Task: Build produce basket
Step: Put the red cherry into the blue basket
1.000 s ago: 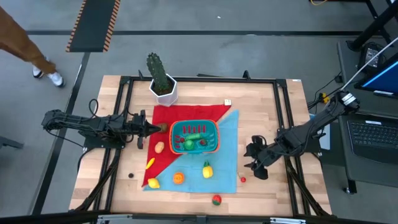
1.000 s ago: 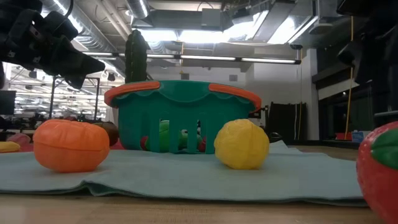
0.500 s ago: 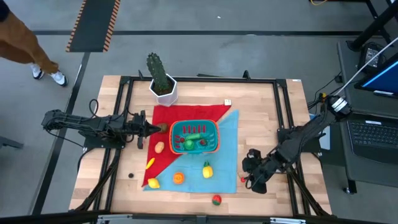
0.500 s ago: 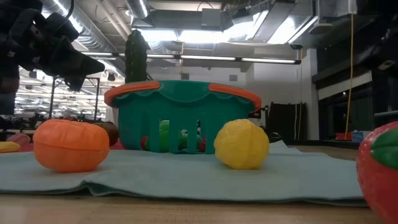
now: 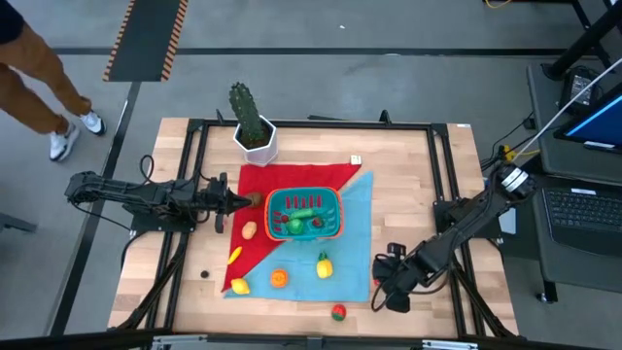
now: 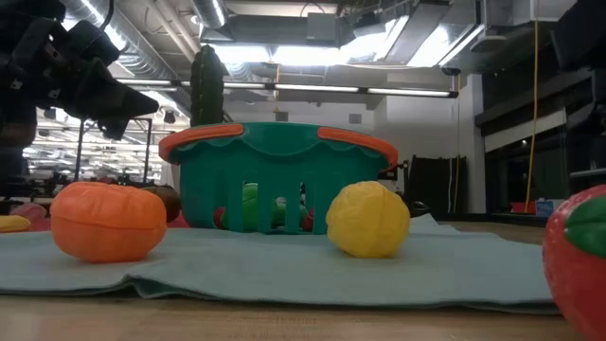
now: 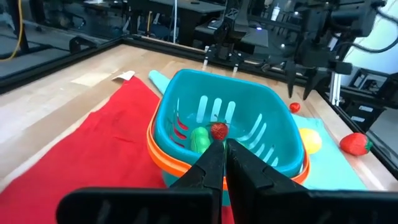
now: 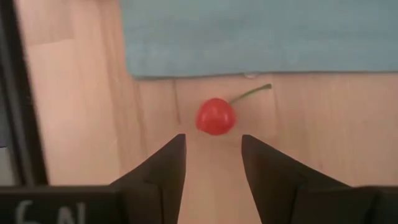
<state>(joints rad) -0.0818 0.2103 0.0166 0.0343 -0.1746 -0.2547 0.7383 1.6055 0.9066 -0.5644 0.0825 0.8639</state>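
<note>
Right claw (image 8: 212,158) hovers over cherry (image 8: 215,116) near the surface's front-right edge, just off the blue cloth (image 8: 249,31). Risk: round cherry could roll or squirt out if pinched off-centre. Fingers part open, holding nothing. Left claw (image 7: 224,163) closed, empty, beside basket (image 5: 304,213) mid-surface.
</note>
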